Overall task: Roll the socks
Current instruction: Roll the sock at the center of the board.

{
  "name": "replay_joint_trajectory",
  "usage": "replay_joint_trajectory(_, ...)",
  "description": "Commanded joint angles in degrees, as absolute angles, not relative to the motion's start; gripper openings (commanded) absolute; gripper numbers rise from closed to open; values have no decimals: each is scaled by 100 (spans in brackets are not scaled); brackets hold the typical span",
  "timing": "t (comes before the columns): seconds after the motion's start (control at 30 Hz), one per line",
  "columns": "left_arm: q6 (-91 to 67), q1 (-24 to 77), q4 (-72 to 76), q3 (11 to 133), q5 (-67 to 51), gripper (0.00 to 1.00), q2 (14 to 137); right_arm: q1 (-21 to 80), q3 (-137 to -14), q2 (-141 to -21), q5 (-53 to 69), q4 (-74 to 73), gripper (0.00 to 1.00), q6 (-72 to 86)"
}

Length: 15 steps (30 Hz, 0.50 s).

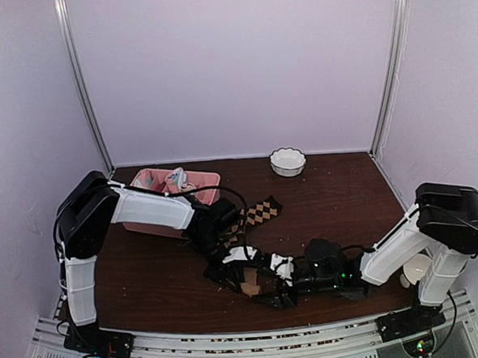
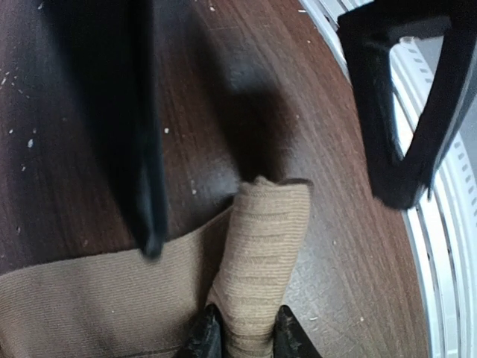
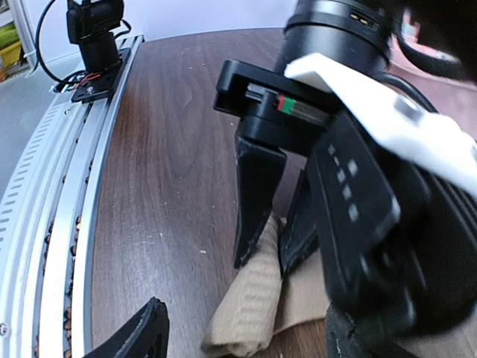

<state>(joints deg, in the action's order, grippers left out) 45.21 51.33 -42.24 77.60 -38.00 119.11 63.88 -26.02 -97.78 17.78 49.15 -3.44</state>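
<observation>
At this moment the left end effector (image 2: 246, 339) was clenched on a folded, upstanding section of the tan sock (image 2: 74, 306), with one fingertip (image 2: 205, 335) pressed against each side of the fold. The remainder of that sock lay flat on the bench (image 1: 338, 213) near its front edge, just inside the metal rail (image 3: 45, 246). The right end effector (image 2: 279, 224) was released, its jaws spread wide to either side of the same fold and grasping nothing. One of its fingers (image 2: 145, 149) hung over the flat part of the sock. The argyle sock (image 1: 261, 212) lay farther back on the bench, beside the pink tray (image 1: 202, 177). A white bowl (image 1: 287, 161) stood near the rear wall.
</observation>
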Motion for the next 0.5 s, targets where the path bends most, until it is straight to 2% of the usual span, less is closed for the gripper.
replay_joint_trajectory(0.0, 4779, 5261, -4971, 7539, -3436, 24, 12216, 6405, -2915, -10066, 2158, 4821, 71, -717)
replay_joint_trajectory(0.47, 4773, 5256, -4968, 7578, -3362, 25, 12242, 6416, -3021, -10846, 2093, 5294, 58, -376)
